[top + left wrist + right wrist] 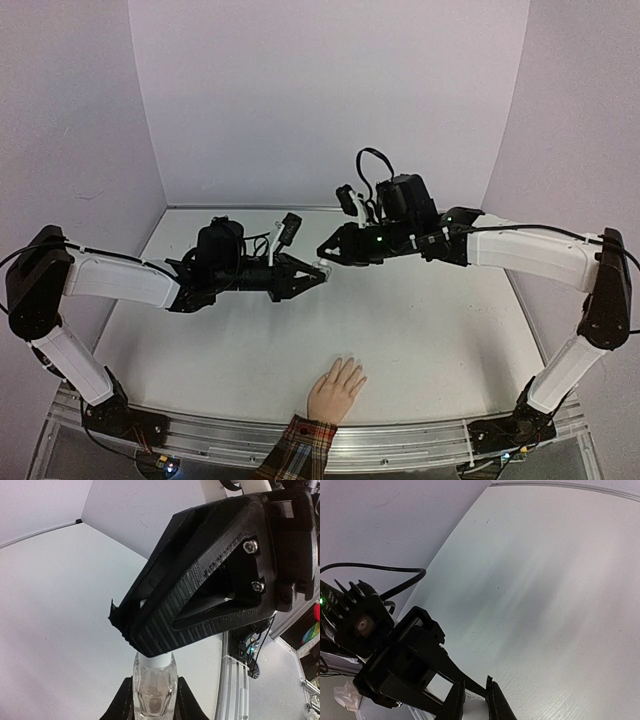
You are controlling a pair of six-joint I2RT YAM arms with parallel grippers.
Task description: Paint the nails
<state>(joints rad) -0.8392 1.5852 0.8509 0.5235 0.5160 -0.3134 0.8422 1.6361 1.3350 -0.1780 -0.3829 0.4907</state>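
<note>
Above the middle of the table the two arms meet tip to tip, the left reaching in from nine o'clock and the right from three. The left gripper is clamped on a small clear bottle; the right gripper is closed on its white cap. The peach hand lies flat at six o'clock by the near edge, well apart from both grippers, fingers pointing toward twelve, a red plaid cuff behind it. The nails sit at those fingertips, too small to tell apart from the skin.
</note>
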